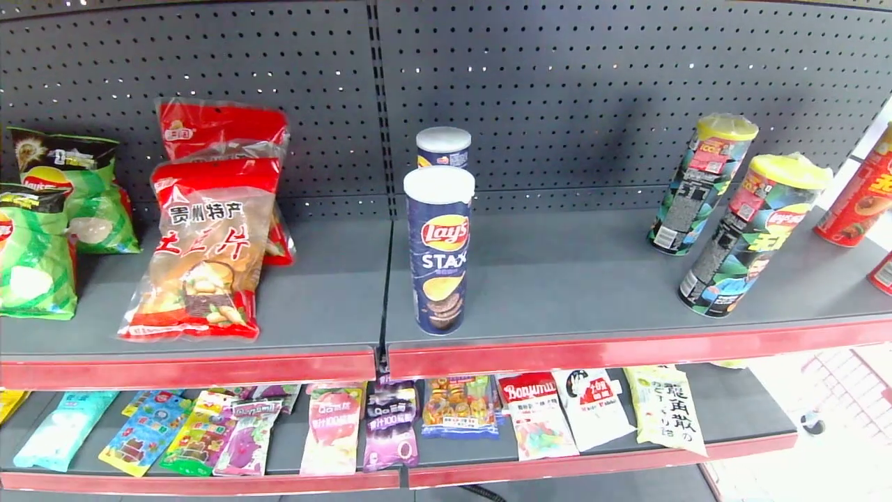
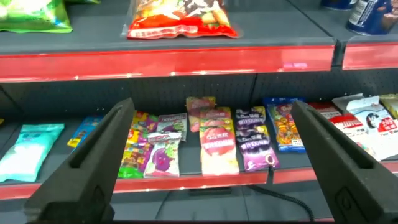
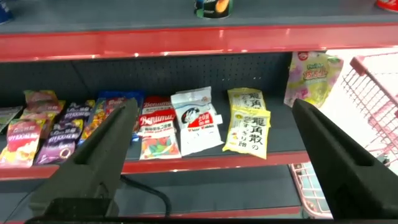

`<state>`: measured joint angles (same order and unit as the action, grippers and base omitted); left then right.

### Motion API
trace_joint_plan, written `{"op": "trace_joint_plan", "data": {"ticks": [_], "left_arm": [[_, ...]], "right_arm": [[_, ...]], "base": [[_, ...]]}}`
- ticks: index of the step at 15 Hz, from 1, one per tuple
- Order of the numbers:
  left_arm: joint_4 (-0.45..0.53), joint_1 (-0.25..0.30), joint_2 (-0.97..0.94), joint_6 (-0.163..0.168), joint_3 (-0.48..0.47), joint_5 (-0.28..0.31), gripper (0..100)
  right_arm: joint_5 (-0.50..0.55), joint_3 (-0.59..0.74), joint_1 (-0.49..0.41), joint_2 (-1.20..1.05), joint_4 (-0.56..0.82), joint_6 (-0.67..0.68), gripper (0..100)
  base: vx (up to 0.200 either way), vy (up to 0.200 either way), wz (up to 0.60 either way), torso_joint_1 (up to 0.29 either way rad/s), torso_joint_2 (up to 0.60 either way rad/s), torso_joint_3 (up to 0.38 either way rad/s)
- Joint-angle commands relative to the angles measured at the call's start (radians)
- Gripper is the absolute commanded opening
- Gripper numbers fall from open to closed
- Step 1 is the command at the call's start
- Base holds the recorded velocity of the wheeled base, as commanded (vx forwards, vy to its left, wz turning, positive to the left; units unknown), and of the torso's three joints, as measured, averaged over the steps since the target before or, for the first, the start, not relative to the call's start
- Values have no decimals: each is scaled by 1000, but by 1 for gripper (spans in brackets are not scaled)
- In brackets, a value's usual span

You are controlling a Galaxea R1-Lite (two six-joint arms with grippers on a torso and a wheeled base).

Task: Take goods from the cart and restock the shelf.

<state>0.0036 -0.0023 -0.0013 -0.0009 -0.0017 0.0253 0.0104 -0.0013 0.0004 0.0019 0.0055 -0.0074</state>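
Shop aisle: grey pegboard-backed shelves point(image 1: 557, 268) with red edge rails point(image 1: 627, 346), stocked with chip cans point(image 1: 439, 258), snack bags point(image 1: 202, 265), candy packets point(image 1: 331, 429); pink wire cart point(image 3: 375, 84) alongside.

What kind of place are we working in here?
Likely a shop aisle: pegboard-backed shelves with red edges, stocked with chip cans and snack bags, and a pink wire cart nearby.
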Motion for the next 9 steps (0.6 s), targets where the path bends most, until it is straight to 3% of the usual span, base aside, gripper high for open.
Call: {"op": "trace_joint_plan", "data": {"ticks": [1, 9], "left_arm": [[1, 1, 1, -1, 0, 1, 100], [1, 1, 1, -1, 0, 1, 100]], "right_arm": [[0, 1, 1, 0, -1, 0, 100], [0, 0, 1, 0, -1, 1, 100]], "base": [[0, -200, 0, 7, 2, 2], [0, -200, 0, 5, 2, -1]]}}
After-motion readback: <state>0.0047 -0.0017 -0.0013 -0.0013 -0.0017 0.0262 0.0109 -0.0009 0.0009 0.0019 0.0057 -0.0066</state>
